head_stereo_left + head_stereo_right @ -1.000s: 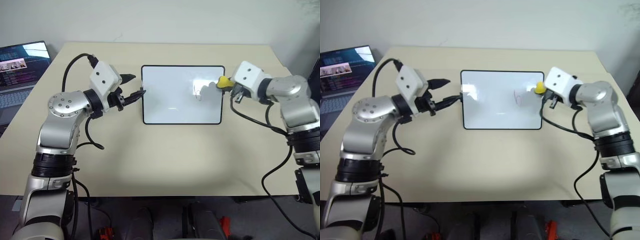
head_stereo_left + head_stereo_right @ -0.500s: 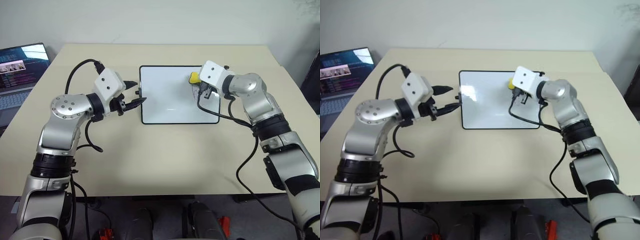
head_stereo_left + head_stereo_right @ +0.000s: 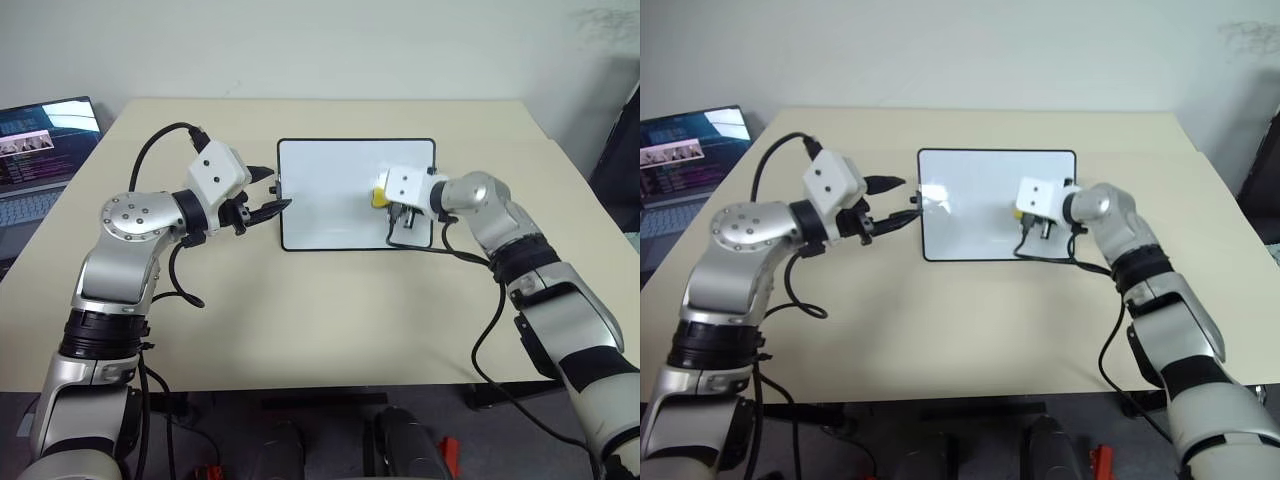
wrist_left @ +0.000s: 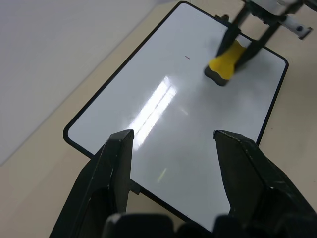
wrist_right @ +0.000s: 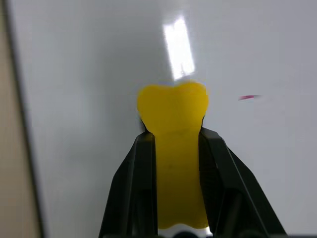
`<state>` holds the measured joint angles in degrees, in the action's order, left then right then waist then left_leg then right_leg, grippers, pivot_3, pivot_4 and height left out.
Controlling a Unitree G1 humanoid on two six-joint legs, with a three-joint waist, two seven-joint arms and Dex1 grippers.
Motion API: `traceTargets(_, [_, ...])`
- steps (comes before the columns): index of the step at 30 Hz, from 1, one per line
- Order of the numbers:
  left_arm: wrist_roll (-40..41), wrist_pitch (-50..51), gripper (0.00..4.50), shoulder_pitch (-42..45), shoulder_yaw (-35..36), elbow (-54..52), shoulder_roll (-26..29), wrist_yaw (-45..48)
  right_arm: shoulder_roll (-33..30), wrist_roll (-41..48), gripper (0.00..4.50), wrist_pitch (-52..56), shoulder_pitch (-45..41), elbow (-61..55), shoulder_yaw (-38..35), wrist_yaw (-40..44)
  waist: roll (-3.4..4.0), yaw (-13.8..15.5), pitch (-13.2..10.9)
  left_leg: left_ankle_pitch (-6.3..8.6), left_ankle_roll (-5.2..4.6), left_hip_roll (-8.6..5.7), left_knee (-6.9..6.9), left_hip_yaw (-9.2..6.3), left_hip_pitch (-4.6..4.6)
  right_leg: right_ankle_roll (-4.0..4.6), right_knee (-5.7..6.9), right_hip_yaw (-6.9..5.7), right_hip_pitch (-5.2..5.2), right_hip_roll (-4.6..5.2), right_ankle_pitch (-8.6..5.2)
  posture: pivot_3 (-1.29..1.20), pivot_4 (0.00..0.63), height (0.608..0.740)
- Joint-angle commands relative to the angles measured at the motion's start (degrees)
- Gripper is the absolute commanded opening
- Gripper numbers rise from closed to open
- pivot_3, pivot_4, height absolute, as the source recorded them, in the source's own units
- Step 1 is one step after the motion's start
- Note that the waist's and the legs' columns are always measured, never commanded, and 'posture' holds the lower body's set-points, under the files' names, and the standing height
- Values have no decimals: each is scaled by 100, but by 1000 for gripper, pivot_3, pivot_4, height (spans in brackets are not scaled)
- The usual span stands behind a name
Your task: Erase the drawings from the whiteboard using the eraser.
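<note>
The whiteboard (image 3: 330,205) lies flat on the table, white with a thin black frame. My right gripper (image 5: 176,135) is shut on the yellow eraser (image 3: 380,197), which presses on the board's right half. In the right wrist view the eraser (image 5: 172,106) sticks out past the fingertips, with one short red stroke of the drawings (image 5: 246,97) beside it. That stroke (image 4: 187,57) also shows in the left wrist view, near the eraser (image 4: 225,67). My left gripper (image 3: 272,192) stands open at the board's left short edge, its fingers (image 4: 116,158) well above the table.
An open laptop (image 3: 45,135) sits off the table's left far corner. The beige table (image 3: 330,320) has free room in front of the board. My right arm's black cable (image 3: 440,250) loops over the board's near right corner.
My right gripper has carried the eraser from the board's far right edge down and inward across its right half. The red squiggle seen there earlier is mostly gone. The left gripper kept still.
</note>
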<state>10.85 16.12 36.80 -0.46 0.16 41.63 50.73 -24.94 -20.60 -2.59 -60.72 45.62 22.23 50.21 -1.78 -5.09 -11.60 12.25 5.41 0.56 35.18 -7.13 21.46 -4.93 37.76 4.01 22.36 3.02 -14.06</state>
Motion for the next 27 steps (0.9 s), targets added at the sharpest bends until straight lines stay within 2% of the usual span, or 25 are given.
traceTargets(1, [-4, -45, 2785, 68, 124, -172, 91, -6, -157, -81, 775, 362, 292, -113, 96, 300, 0, 2, 0, 0, 0, 0, 0, 0, -14, -1, 0, 1, -14, 0, 0, 0, 150, 740])
traceTargets(4, [-9, -48, 2785, 120, 84, -145, 51, -7, -159, -138, 774, 323, 138, -48, -28, -66, 0, 0, 0, -2, -2, 0, 0, 2, -53, 7, 6, 4, -44, 0, -6, 0, 150, 740])
traceTargets(12, [-13, -76, 2785, 171, 74, -92, 42, 3, 107, -117, 706, -15, -842, 547, -291, -1352, 2, -6, -2, -10, -11, 0, -1, 7, -48, 13, 12, 9, -33, 0, -1, 0, 150, 740])
traceTargets(18, [-18, -72, 2785, 159, 82, -94, 42, -17, 416, -244, 700, -62, -1407, 1183, -191, -1908, 3, -16, -3, -7, -12, 4, -35, 3, -19, 38, 11, 4, 7, -1, 2, 0, 150, 740])
traceTargets(22, [-25, -55, 2785, 95, 102, -145, 56, -42, 649, -450, 699, -101, -1489, 1508, 8, -1994, 2, -50, -2, -6, -8, 3, -29, 4, 80, 44, 14, 4, 104, 0, 7, 0, 150, 740])
traceTargets(27, [-22, -19, 2785, 67, 144, -194, 83, -50, 702, -640, 698, -251, -1166, 1480, 286, -1698, 2, -122, -2, -6, -9, 3, -29, 5, 66, 43, 16, 4, 95, -1, 6, 0, 150, 740])
